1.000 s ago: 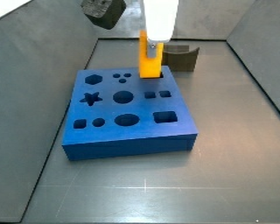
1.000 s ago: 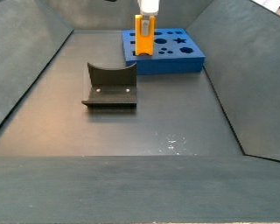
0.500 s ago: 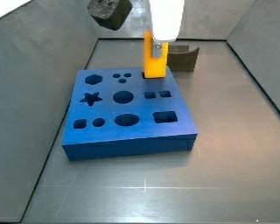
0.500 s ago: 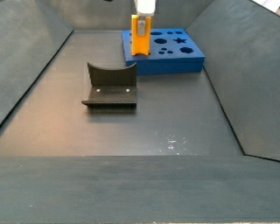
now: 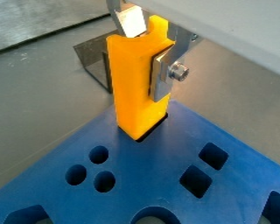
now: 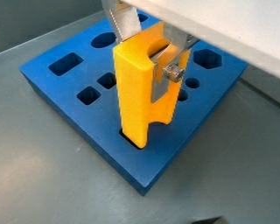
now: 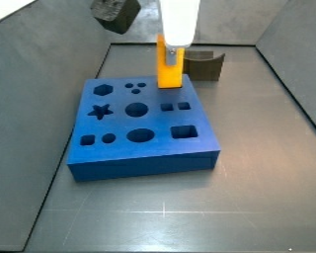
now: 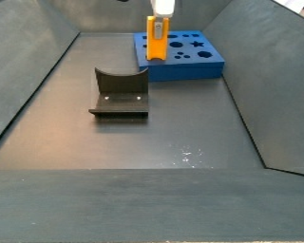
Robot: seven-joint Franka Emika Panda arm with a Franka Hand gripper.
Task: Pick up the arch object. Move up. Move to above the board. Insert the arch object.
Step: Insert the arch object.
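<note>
On the left of a side view lies the board (image 7: 138, 125), flat on the surface so its cut holes face up. Toward its far right edge the arch object (image 7: 169, 65) stands upright, its lower end at or just inside a hole near that edge (image 6: 143, 98), kept vertical presumably so it can slide straight down. The gripper (image 6: 150, 54) sits above it, jaws clamped on the block's upper part. Right of it, behind the board, stands the fixture (image 7: 205, 64).
</note>
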